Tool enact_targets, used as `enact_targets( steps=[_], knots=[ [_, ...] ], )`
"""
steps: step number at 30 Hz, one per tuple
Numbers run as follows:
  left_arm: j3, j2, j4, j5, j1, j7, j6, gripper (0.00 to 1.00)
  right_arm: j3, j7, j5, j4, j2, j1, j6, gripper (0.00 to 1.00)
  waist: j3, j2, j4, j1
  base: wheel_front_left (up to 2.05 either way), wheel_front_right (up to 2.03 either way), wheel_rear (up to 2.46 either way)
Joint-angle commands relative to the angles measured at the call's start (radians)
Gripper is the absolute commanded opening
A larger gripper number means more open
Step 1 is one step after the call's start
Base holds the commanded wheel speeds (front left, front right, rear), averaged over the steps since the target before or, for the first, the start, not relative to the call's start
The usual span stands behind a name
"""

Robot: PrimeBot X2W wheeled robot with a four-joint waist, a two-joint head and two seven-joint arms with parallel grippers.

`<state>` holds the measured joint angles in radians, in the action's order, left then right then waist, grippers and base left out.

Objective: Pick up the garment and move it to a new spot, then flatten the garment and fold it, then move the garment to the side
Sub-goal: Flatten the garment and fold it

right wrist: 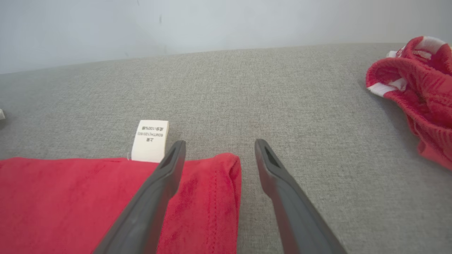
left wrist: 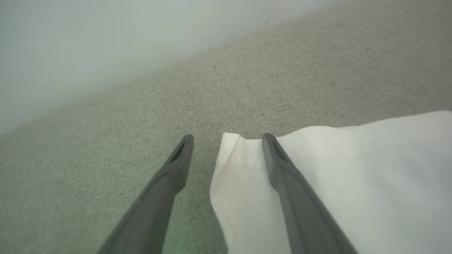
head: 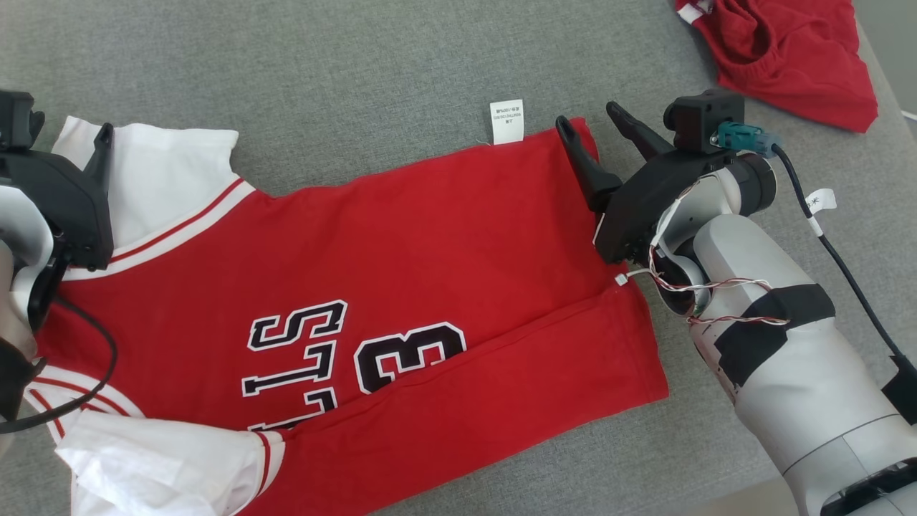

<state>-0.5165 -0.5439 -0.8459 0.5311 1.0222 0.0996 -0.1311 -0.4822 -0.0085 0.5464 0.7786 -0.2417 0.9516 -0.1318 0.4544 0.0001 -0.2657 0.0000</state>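
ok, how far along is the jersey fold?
Done: jersey lies flat on the grey surface, near long edge looks folded over the lettering. In hand: left end effector open astride the white sleeve corner, right end effector open astride the hem corner by the tag; nothing gripped. Left: grasp, fold across, move it aside.

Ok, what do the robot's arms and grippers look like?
The right arm is pale grey with a black tape band, red-and-white wires and a black cable carrying a white tag. The right gripper is black with two tapered fingers, a camera box and teal plug. The left gripper matches.
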Motion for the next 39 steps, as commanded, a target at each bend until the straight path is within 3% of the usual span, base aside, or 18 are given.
enact_targets(
  steps=[1, 10, 12, 13, 14, 15, 19, 28, 39],
  knots=[
    [-0.005, 0.003, -0.009, 0.006, 0.011, -0.003, 0.001, 1.0, -0.011, 0.013, 0.011, -0.003, -0.007, 0.0, 0.003, 1.0, -0.003, -0.0001, 0.004, 0.0, 0.0, 0.0, 0.0],
    [-0.029, 0.02, -0.052, 0.049, 0.031, 0.017, 0.001, 1.0, -0.033, 0.056, 0.043, 0.044, 0.001, 0.012, 0.003, 1.0, 0.007, -0.0001, 0.017, 0.0, 0.0, 0.0, 0.0],
    [-0.03, 0.024, -0.062, 0.061, 0.035, 0.023, 0.001, 0.99, -0.036, 0.062, 0.048, 0.053, 0.006, 0.019, 0.003, 0.76, 0.011, -0.0001, 0.019, 0.0, 0.0, 0.0, 0.0],
    [-0.029, 0.027, -0.069, 0.066, 0.035, 0.028, 0.001, 0.48, -0.037, 0.062, 0.05, 0.058, 0.007, 0.023, 0.003, 0.4, 0.013, -0.0001, 0.02, 0.0, 0.0, 0.0, 0.0],
    [-0.029, 0.03, -0.076, 0.076, 0.033, 0.035, 0.001, 0.16, -0.039, 0.062, 0.052, 0.064, 0.009, 0.026, 0.003, 0.1, 0.014, -0.0001, 0.021, 0.0, 0.0, 0.0, 0.0],
    [-0.032, 0.032, -0.081, 0.086, 0.03, 0.041, 0.002, 0.0, -0.036, 0.053, 0.056, 0.067, 0.014, 0.031, 0.003, 0.0, 0.015, -0.0001, 0.021, 0.0, 0.0, 0.0, 0.0],
    [-0.048, 0.032, -0.087, 0.109, 0.031, 0.035, 0.002, 0.0, -0.033, 0.023, 0.05, 0.097, 0.02, 0.059, 0.003, 0.0, 0.017, -0.0001, 0.027, 0.0, 0.0, 0.0, 0.0],
    [-0.058, 0.049, -0.062, 0.121, 0.045, -0.091, 0.002, 0.0, -0.053, -0.061, 0.05, 0.156, 0.005, 0.054, 0.003, 0.0, -0.04, -0.0001, 0.064, 0.0, 0.0, 0.0, 0.0],
    [-0.051, 0.07, 0.041, 0.159, -0.104, -0.267, 0.012, 0.0, -0.101, -0.196, 0.08, 0.1, -0.052, -0.081, 0.003, 0.0, -0.146, -0.0001, 0.105, 0.0, 0.0, 0.0, 0.0]
  ],
)
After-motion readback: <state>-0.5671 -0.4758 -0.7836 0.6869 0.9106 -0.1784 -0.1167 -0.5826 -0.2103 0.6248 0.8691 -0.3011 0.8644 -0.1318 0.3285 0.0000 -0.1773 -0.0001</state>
